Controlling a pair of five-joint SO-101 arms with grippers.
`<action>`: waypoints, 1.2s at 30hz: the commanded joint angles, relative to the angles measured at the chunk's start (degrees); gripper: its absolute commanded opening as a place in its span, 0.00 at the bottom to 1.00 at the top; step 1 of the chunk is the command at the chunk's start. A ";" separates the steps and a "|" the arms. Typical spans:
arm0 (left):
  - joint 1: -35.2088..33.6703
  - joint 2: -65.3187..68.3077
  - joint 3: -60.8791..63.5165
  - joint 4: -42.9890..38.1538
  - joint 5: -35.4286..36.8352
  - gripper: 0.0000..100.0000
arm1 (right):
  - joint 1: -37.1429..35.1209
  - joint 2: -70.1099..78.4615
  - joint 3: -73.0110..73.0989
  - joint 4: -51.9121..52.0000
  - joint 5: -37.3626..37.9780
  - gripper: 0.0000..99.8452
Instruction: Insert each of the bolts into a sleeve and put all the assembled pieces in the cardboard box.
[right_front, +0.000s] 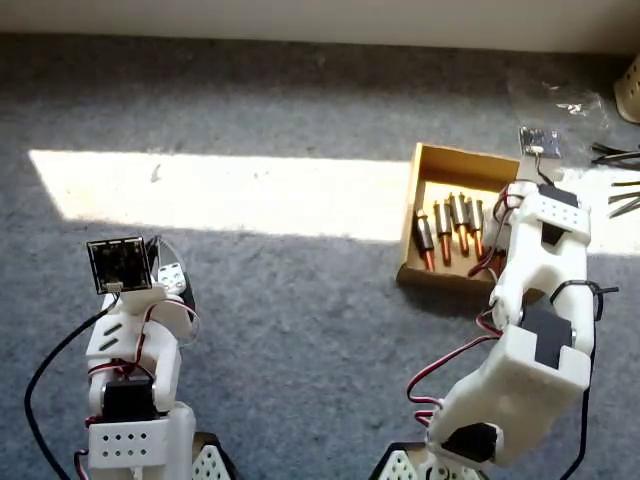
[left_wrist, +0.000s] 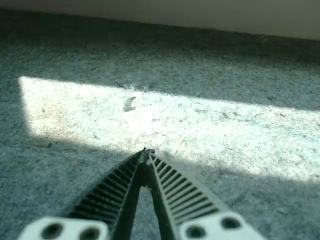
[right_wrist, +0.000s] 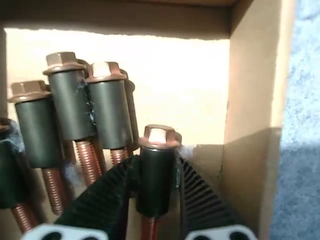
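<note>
1. The bolt between the right claw's jaws is copper-coloured with a hex head. It sits in a dark sleeve (right_wrist: 156, 192), with its threads showing below.
2. The right claw (right_wrist: 156, 161) is around that sleeve inside the cardboard box (right_wrist: 250, 100), beside other assembled pieces (right_wrist: 70, 107).
3. The left claw (left_wrist: 146, 154) is closed and empty over the grey carpet (left_wrist: 225, 75).

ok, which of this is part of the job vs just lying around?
Job: cardboard box; sleeved bolts lying in it; one more sleeved bolt between the right gripper's jaws.
Lying about: clear plastic bag; dark cables.
</note>
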 joint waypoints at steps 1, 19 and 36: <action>0.13 -0.84 -0.22 0.09 -0.35 0.01 | -0.57 -1.01 -0.48 -1.01 -0.09 0.11; 3.56 -0.84 -0.22 0.18 0.09 0.01 | -3.38 -2.42 -3.21 6.46 -0.53 0.03; 0.22 -0.84 -0.31 -8.00 -0.26 0.01 | -14.29 -30.20 -8.40 14.46 -0.62 0.00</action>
